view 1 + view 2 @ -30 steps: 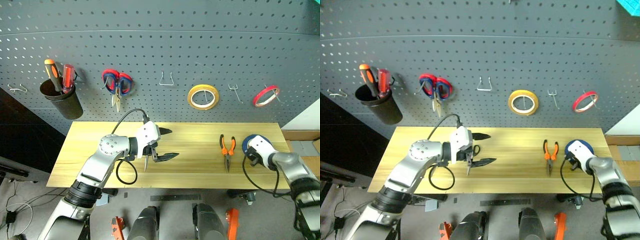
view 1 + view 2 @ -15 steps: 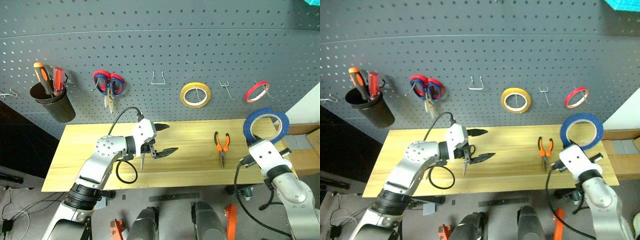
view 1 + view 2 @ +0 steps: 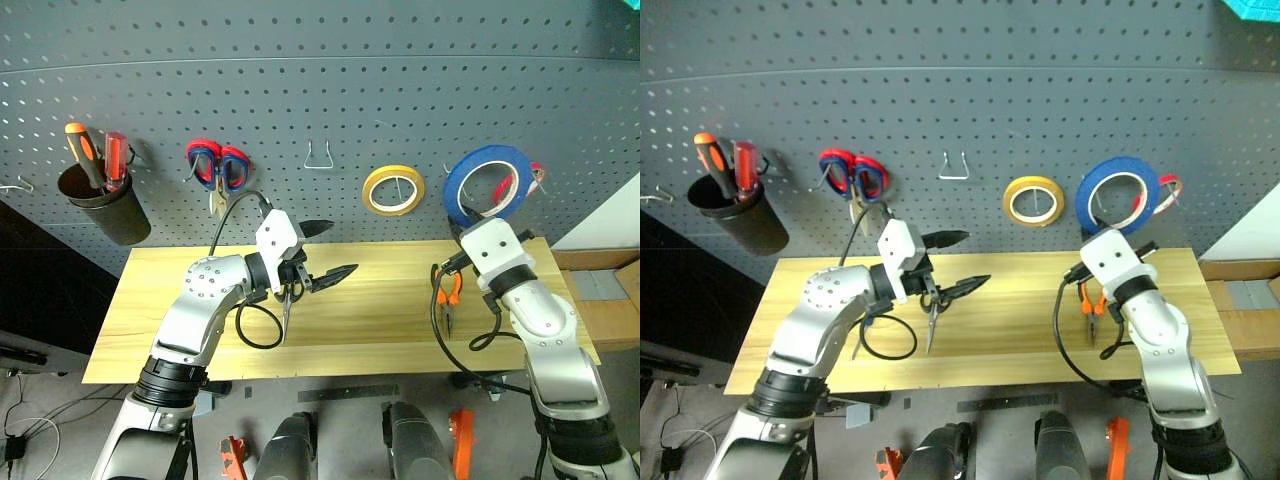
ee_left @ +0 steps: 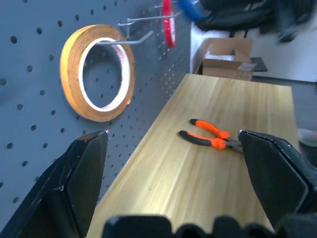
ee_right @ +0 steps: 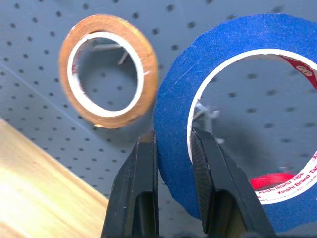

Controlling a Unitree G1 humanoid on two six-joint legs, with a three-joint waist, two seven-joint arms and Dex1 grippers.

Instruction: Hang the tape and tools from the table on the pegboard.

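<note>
Two grippers are raised in front of the pegboard (image 3: 320,80), each for a different purpose. The blue tape (image 3: 486,185) is clamped by its rim between the closed fingers (image 5: 143,188) of the right gripper (image 5: 171,144), so that its wide hole is left free and faces the board; it is held up between the yellow roll (image 3: 393,190) and the red roll (image 3: 532,178), where a bare double hook (image 5: 205,113) is seen through the ring, and the hold appears meant for slipping the hole over that hook. The fingers of the left gripper (image 3: 318,252) are spread wide and empty, poised above the middle of the tabletop (image 3: 380,320), apparently kept ready for a tool. The small black-handled scissors (image 3: 287,305) are seen just beneath that gripper, above the tabletop's middle; whether they are touched cannot be told. The orange-handled pliers (image 4: 210,137) lie flat toward the right end of the tabletop, not yet hung. An empty wire hook (image 3: 319,157) is left free on the board between the red-and-blue scissors (image 3: 215,170) and the yellow roll. A black cup (image 3: 100,205) holding two screwdrivers is hung at the far left.
</note>
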